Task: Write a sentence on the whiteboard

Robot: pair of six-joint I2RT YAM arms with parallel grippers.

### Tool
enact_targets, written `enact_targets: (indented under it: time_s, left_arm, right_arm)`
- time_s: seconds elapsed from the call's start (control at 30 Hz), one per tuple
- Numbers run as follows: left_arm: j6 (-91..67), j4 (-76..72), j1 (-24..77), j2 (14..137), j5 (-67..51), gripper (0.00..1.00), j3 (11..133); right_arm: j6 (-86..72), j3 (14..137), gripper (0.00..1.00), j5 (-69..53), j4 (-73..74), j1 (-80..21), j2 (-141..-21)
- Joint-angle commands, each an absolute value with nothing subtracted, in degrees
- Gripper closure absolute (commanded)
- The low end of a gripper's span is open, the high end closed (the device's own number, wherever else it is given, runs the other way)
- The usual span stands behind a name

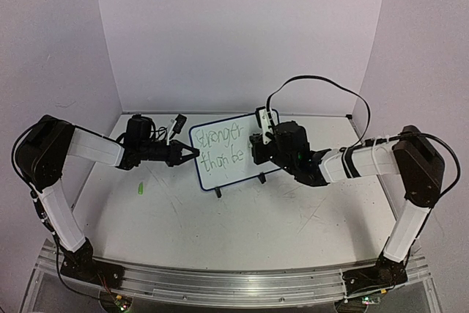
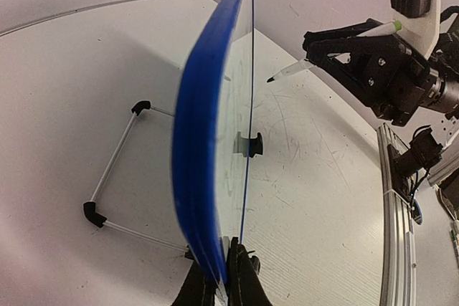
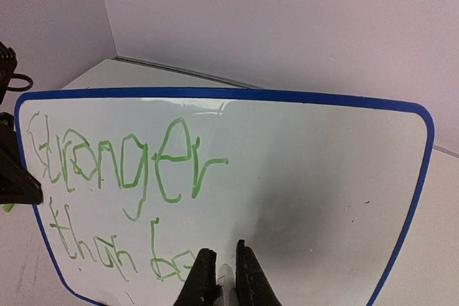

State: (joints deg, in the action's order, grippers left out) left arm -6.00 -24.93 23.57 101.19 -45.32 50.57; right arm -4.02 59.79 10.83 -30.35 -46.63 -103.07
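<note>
The whiteboard (image 1: 229, 153) stands tilted on the table, white with a blue frame. The sentence (image 3: 122, 170) reads "Stronger" above "than be" in green lettering (image 1: 222, 148). My left gripper (image 1: 192, 153) is shut on the whiteboard's left edge; in the left wrist view its jaws (image 2: 215, 251) pinch the blue rim (image 2: 197, 127). My right gripper (image 1: 256, 148) is shut on a white marker pen (image 3: 224, 278), right of the "be". In the left wrist view the pen (image 2: 326, 51) points at the board's face (image 3: 308, 163), its tip a small gap away.
A small green cap (image 1: 138, 190) lies on the table, left of the board. The board's wire stand (image 2: 115, 170) spreads behind it and a black clip foot (image 2: 251, 145) sits in front. A metal rail (image 1: 234, 284) runs along the near edge. Walls close in on three sides.
</note>
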Motion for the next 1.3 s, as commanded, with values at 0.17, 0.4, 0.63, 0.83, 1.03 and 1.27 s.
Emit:
enact_targets:
  time_s: [0.17, 0.4, 0.63, 0.83, 1.03, 1.27]
  left_arm:
    - [-0.09, -21.11, 22.91, 101.51, -37.25, 1.0, 51.07]
    - [-0.09, -21.12, 22.95, 101.6, -37.35, 1.0, 51.17]
    - [-0.09, -21.09, 22.97, 101.61, -37.53, 1.0, 51.3]
    - [-0.09, -21.09, 22.94, 101.81, -37.6, 1.0, 51.41]
    - [-0.09, -21.09, 22.98, 101.97, -37.62, 1.0, 51.53]
    - [-0.09, -21.09, 22.94, 102.14, -37.62, 1.0, 51.51]
  right_arm:
    - [-3.13, 62.71, 1.0, 11.19, -31.43, -46.39, -103.69]
    - [-3.16, 63.85, 1.0, 10.38, -31.21, -46.38, -104.62]
    - [-3.35, 65.45, 1.0, 12.29, -30.74, -46.37, -105.72]
    - [-3.36, 65.49, 1.0, 13.65, -30.51, -46.27, -106.21]
    - [-3.13, 66.21, 1.0, 14.86, -30.63, -46.28, -107.1]
    - [-2.48, 67.56, 1.0, 13.81, -30.59, -46.24, -108.64]
